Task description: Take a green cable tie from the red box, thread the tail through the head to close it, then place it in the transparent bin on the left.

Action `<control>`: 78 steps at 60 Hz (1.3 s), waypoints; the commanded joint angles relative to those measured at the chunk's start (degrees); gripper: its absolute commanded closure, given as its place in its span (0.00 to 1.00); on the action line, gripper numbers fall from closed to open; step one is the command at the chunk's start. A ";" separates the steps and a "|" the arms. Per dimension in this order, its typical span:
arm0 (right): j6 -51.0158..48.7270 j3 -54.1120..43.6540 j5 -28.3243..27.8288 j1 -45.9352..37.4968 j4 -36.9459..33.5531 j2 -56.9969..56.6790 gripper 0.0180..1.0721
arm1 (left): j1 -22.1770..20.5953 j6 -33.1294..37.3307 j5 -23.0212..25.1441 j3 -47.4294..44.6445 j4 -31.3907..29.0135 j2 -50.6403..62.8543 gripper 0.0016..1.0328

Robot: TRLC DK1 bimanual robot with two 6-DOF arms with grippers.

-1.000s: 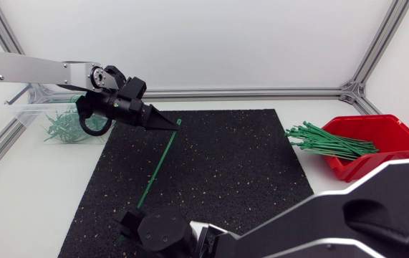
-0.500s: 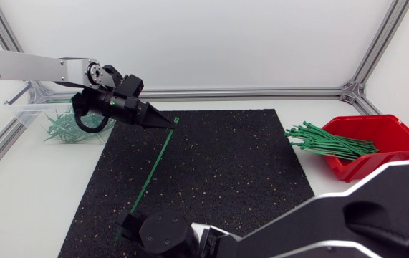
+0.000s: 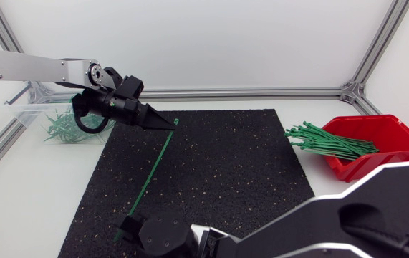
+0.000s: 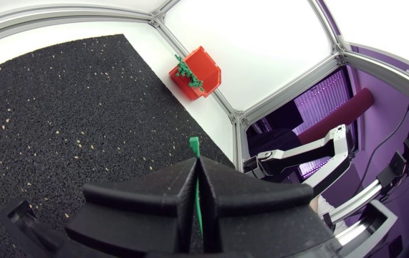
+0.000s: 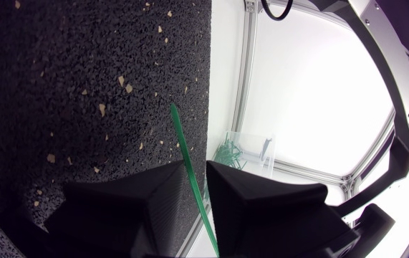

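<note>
A green cable tie [image 3: 154, 166] stretches over the black mat. Its head end is pinched in my left gripper [image 3: 168, 125], which is shut on it; in the left wrist view the tie's end [image 4: 193, 147] sticks out past the closed gripper [image 4: 193, 169]. The tail end runs down to my right gripper [image 3: 127, 226] at the mat's front edge. In the right wrist view the tail [image 5: 180, 137] passes between that gripper's [image 5: 198, 169] fingers, lying against one, with a narrow gap to the other. The red box [image 3: 394, 136] holds several green ties [image 3: 329, 142].
The transparent bin [image 3: 31, 113] at the far left holds closed green ties [image 3: 64, 127]; it also shows in the right wrist view, bin [image 5: 246, 152]. The black mat [image 3: 225, 165] covers the table's middle. An aluminium frame [image 3: 261, 92] borders the back.
My right gripper's fingers have come closer together around the tie's tail. The left gripper rose slightly with the head end, then held still.
</note>
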 commanded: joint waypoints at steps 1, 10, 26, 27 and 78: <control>-1.45 -0.11 0.05 0.65 0.14 2.60 0.78 | -0.34 1.70 0.96 1.07 -1.42 1.29 0.97; -1.36 -0.03 -0.04 0.74 0.14 2.51 0.78 | -0.43 2.06 1.05 1.15 -1.77 1.29 0.97; -1.45 0.15 0.05 0.74 0.22 2.51 0.81 | -0.52 2.23 1.05 0.98 -1.95 1.29 0.97; -1.45 0.15 0.05 0.74 0.14 2.51 0.81 | -0.52 2.23 1.05 0.98 -1.95 1.29 0.97; 31.51 14.48 -5.57 -3.74 -37.22 -13.57 0.95 | 0.97 12.16 7.20 -5.88 -1.60 -2.22 0.97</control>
